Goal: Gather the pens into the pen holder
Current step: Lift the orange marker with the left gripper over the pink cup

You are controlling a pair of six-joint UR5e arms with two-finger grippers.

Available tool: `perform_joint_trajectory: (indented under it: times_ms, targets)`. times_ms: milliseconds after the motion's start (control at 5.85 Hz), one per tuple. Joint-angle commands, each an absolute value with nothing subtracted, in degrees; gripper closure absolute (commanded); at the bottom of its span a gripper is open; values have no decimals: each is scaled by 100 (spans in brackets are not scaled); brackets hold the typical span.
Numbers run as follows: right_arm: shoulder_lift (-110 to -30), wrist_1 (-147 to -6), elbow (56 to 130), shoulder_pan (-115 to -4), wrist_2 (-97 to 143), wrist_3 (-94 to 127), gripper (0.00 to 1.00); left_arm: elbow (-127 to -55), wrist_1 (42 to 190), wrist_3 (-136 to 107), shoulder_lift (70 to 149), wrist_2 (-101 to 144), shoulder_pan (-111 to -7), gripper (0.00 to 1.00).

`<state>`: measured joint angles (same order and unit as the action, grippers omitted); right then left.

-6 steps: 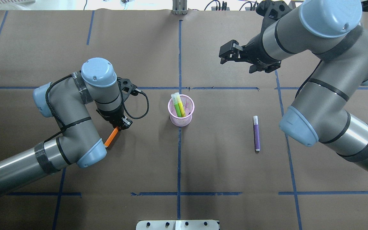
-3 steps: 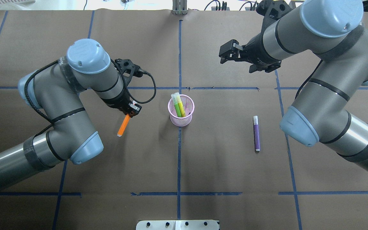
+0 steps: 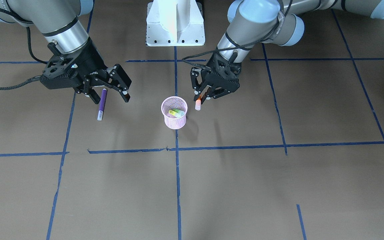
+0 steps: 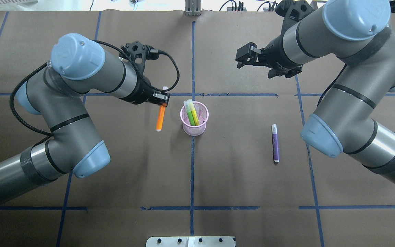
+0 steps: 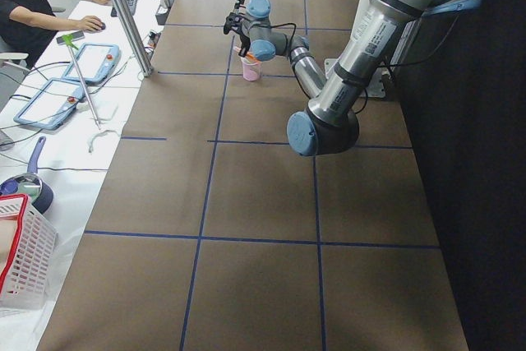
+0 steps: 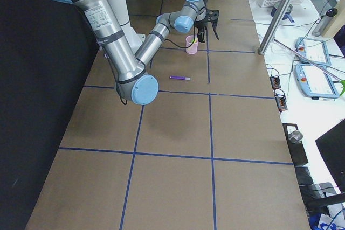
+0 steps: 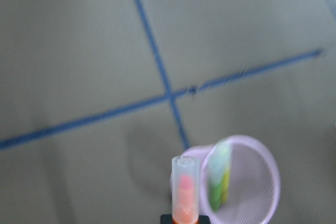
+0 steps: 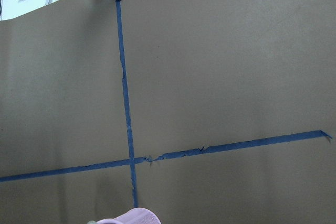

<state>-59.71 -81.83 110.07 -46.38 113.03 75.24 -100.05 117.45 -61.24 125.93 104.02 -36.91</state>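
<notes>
Orange pen (image 4: 160, 118) hangs cap end up, clear of the surface (image 4: 235, 178); I read it as just beside the holder (image 4: 194, 130) on the left arm's side, not over the rim; left fingers (image 3: 195, 89) are pinched closed on its upper end. Two yellow-green pens (image 4: 191, 115) lean inside the holder; the holder stands upright on a blue tape line. Purple pen (image 4: 275, 144) lies flat on the surface, well apart from the holder on the right arm's side; right fingers (image 3: 123, 90) are spread wide, gripping nothing, raised farther out than the purple pen and not touching it.
</notes>
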Motion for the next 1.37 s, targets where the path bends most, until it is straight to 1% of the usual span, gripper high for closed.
perform_joint_trajectory:
  times_ms: [0, 342, 684, 855, 1026, 1197]
  targets:
    - [-5977, -8174, 11004, -4536, 11172, 7523, 0, -9915, 12632, -6346, 12621, 8266, -2977, 99]
    - [-5994, -8174, 11004, -4518, 11153, 7523, 0, -9634, 12797, -6302, 12726, 8007, -2769, 98]
    - [-6029, -8165, 11004, -4518, 11145, 7523, 0, -9414, 12841, -6302, 12788, 7788, -2734, 92]
    - [-6038, -8165, 11004, -4518, 11145, 7523, 0, -9378, 12841, -6302, 12788, 7787, -2733, 78]
    - [-6038, -8165, 11004, -4509, 11145, 7523, 0, -9326, 12850, -6302, 12797, 7787, -2733, 44]
    - [-6047, -8165, 11004, -4509, 11145, 7523, 0, -9325, 12841, -6302, 12797, 7787, -2733, 13]
